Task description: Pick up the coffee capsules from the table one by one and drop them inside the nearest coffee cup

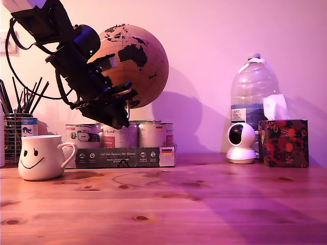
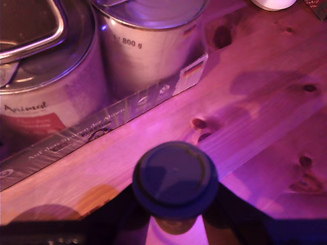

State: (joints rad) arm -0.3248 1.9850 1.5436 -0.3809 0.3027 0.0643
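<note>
One coffee capsule (image 2: 175, 179) sits clamped between my gripper (image 2: 175, 224) fingers, seen in the wrist view as a dark round disc, flat face toward the camera. Its axis runs along the camera's line of sight, down toward the table (image 1: 204, 204); I cannot tell which end of it faces the camera. In the exterior view the capsule itself is hidden by my gripper (image 1: 115, 109), which hangs in the air, angled down toward that view's right, above the tray of tins (image 1: 122, 155).

Coffee cup (image 1: 42, 157): upright near the table's left edge in the exterior view, smiley face toward the camera, handle pointing to that view's right, toward the tray. Cup and tray are just beside each other; whether they touch, I cannot tell.

Silver tins (image 2: 145, 46) stand in a row in the tray, toward the back of the table. Behind them, a globe (image 1: 135, 64). A pen holder (image 1: 13, 135) stands behind the cup.

Toward the right edge: a small white camera (image 1: 241, 143), a floral tissue box (image 1: 283, 143), a large water bottle (image 1: 253, 89) behind them.

Front half of the table is bare planks across its full width. Open air lies between my gripper and the cup's rim.
</note>
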